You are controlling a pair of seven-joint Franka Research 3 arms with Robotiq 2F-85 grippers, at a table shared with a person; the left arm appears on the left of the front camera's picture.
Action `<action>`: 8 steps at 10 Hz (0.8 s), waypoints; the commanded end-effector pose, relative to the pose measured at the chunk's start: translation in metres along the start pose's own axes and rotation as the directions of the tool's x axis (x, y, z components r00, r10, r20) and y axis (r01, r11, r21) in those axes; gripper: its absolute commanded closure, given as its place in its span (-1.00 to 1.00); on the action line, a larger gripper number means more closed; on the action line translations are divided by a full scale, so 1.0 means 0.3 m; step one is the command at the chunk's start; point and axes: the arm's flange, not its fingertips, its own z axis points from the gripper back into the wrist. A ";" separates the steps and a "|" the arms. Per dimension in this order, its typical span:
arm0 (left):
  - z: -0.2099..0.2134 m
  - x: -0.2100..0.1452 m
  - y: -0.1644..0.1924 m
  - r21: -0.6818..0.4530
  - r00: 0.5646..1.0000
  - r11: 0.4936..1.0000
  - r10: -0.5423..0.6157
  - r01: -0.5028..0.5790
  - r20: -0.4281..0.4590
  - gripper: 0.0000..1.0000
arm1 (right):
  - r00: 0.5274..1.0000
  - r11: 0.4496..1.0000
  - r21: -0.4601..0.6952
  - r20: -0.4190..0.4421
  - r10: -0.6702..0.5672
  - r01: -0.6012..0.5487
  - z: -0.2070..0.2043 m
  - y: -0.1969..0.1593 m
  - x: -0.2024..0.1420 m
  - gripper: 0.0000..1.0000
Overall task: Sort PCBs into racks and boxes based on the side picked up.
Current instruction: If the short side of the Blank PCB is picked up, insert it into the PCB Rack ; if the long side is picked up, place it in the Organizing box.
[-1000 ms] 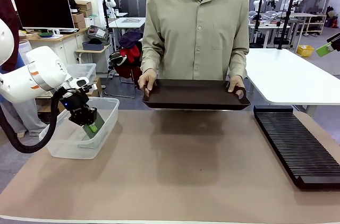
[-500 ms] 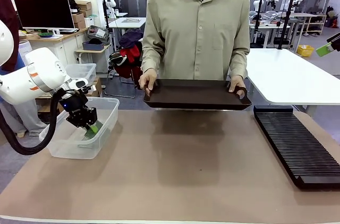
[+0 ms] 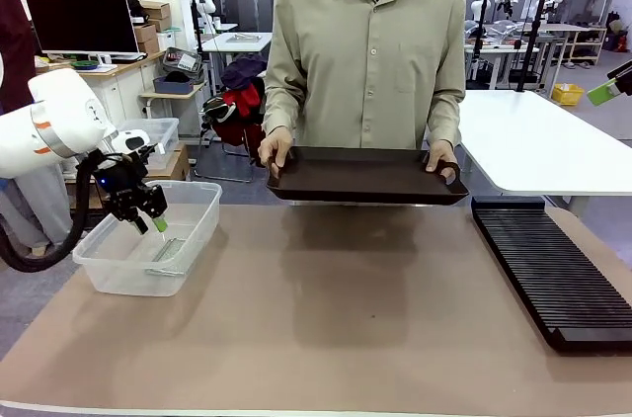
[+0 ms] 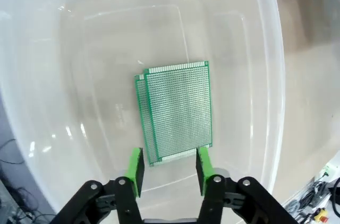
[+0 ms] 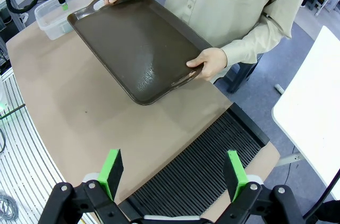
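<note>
while the left gripper hangs over the tub, the views read like this:

front view, step: the left gripper (image 3: 148,216) hovers above the clear box (image 3: 109,257) at the far left of the table, jaws parted and holding nothing; i judge this to be the drop-into-box step, with the board already released.
front view, person: a person stands at the far side and holds a dark brown tray (image 3: 365,175) in both hands; its surface looks bare from here.
front view, rack: one long black rack (image 3: 553,274) lies on the right side of the table, no board visible in its slots.
left wrist view, boards: two pcbs (image 4: 178,111) lie flat on the box floor, stacked one on the other with an edge of the lower one showing at the left.
left wrist view, fingers: the green fingertips (image 4: 136,169) stand apart above the near edge of the boards, not touching them.
right wrist view, hand: the right gripper (image 5: 175,173) is wide open and empty, poised high over the rack's near end.
right wrist view, tray: the tray shows no board on it.
count: two pcbs, one box, one rack, one tray, two grippers.
next move, judged: the left arm needs to lift clear of the box rim; with both boards in the box, nothing seems left to sort.
</note>
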 end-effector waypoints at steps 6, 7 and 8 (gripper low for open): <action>0.166 -0.037 -0.089 0.102 0.945 0.942 -0.324 0.319 0.035 -1.00 | 1.000 1.000 0.013 0.005 0.001 -0.001 -0.005 0.002 0.001 -1.00; 0.185 -0.048 -0.102 0.094 0.936 0.934 -0.349 0.344 0.040 -1.00 | 1.000 1.000 0.013 0.005 0.001 -0.001 -0.005 0.002 0.001 -1.00; 0.211 -0.063 -0.120 0.090 0.921 0.920 -0.387 0.382 0.048 -1.00 | 1.000 1.000 0.013 0.005 0.001 -0.001 -0.005 0.002 0.001 -1.00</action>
